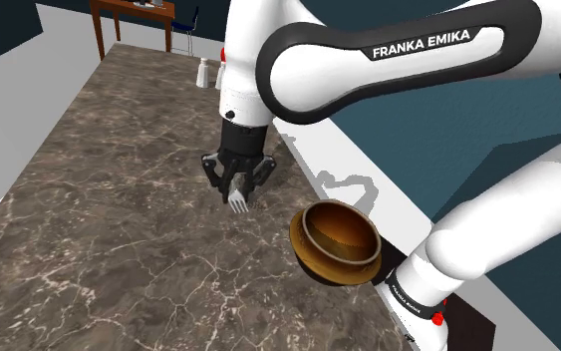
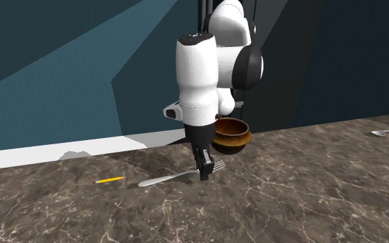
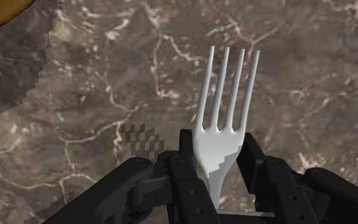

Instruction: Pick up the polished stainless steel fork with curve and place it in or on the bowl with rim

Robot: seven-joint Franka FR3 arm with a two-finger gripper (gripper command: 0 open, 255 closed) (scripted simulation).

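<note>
My black gripper (image 1: pixel 236 185) is shut on a pale silver fork (image 1: pixel 239 204) over the dark marble counter (image 1: pixel 119 199). In the wrist view the fingers (image 3: pixel 187 149) clasp the fork (image 3: pixel 225 89) at its neck, with the tines pointing out past my gripper (image 3: pixel 219 153). The second exterior view shows the fork (image 2: pixel 175 177) lying almost level in my gripper (image 2: pixel 204 170), its handle reaching toward that view's left, close to the counter. A brown bowl with a paler rim (image 1: pixel 338 239) stands beside the gripper, toward the shoulder view's right. That bowl (image 2: pixel 231 133) stands behind the arm in the second exterior view.
A yellow pencil (image 2: pixel 110 179) lies on the counter beyond the fork's handle. A spoon (image 2: pixel 386 131) rests at the far right of the second exterior view. A small white bottle (image 1: pixel 206 72) stands at the counter's far end, with a wooden table (image 1: pixel 129 18) behind it.
</note>
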